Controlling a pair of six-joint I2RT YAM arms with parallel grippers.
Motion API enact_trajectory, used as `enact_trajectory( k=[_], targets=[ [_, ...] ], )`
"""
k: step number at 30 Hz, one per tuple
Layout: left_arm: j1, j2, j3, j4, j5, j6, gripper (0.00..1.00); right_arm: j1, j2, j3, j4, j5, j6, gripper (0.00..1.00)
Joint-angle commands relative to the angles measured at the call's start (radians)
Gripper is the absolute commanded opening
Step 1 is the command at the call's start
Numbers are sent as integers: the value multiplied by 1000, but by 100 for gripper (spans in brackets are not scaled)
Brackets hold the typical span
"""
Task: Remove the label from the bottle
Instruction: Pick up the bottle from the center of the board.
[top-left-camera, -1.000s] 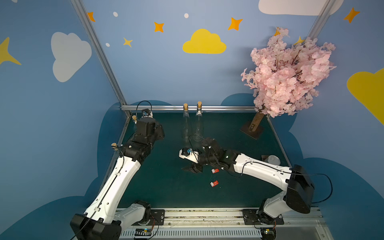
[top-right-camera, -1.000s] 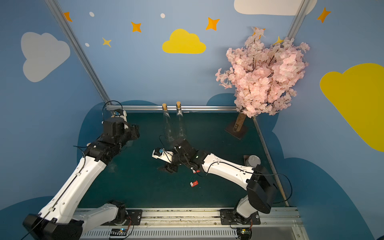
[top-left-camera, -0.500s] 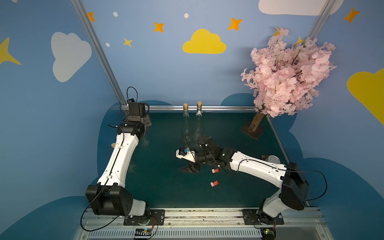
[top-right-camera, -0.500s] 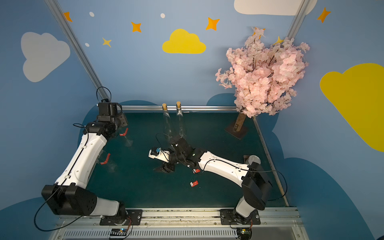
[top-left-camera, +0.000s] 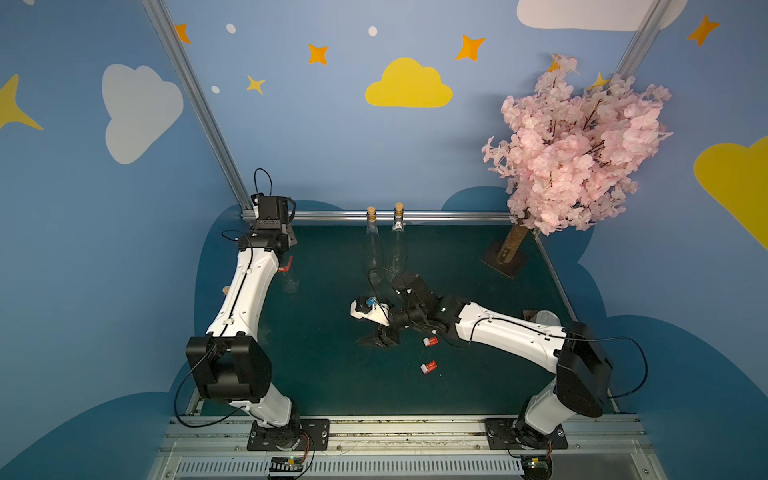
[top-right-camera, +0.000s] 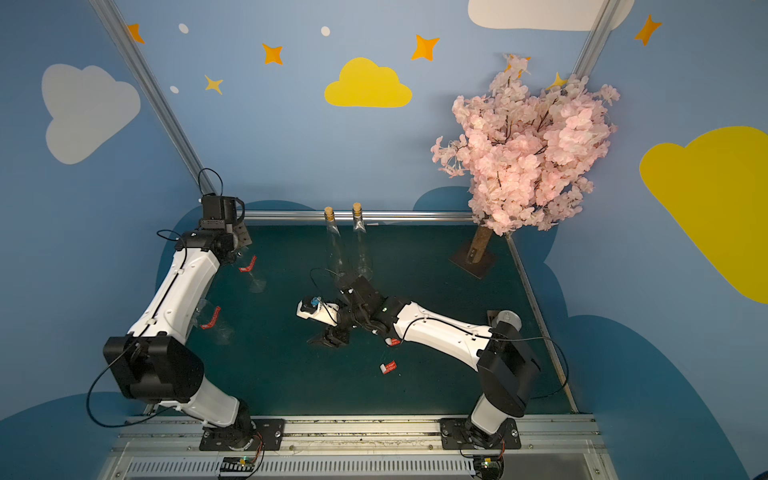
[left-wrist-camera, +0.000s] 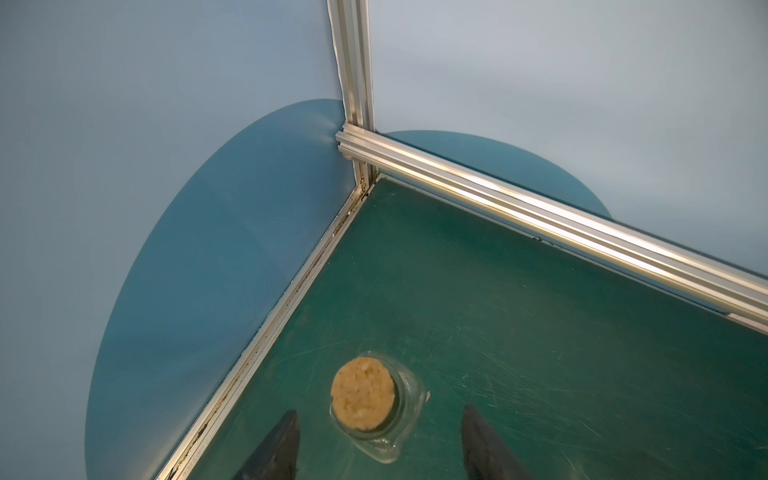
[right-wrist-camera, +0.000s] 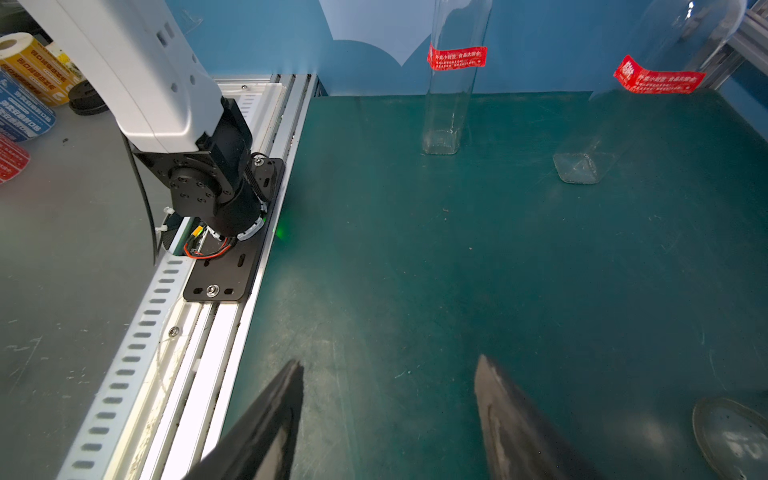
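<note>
Bottle (top-right-camera: 257, 282) with red label (top-right-camera: 248, 264) stands near the corner post (left-wrist-camera: 353, 62), your left jaws open over its cork (left-wrist-camera: 362, 394), likely to steady it, while right jaws hang open, empty, well off that post.

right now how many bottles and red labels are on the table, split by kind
labelled bottles: 2
bare bottles: 2
loose labels: 2
total: 6
</note>
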Motion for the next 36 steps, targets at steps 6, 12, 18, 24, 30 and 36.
enact_trajectory(
  k=[6, 12, 18, 24, 30, 36],
  targets=[
    [35, 61, 43, 33, -16, 23, 61, -2, 6, 21, -24, -22, 1, 68],
    [55, 77, 31, 65, -14, 27, 60, -3, 7, 20, -25, -25, 5, 68],
    [58, 102, 37, 72, 47, 10, 52, -7, 11, 26, -28, -29, 15, 68],
    [55, 118, 33, 65, 58, 3, 43, -6, 11, 24, -34, -27, 23, 68],
    [57, 111, 23, 70, 48, 7, 34, -6, 7, 22, -36, -27, 31, 68],
    [56, 101, 17, 70, 50, 9, 25, -6, 4, 19, -38, -24, 32, 68]
  ],
)
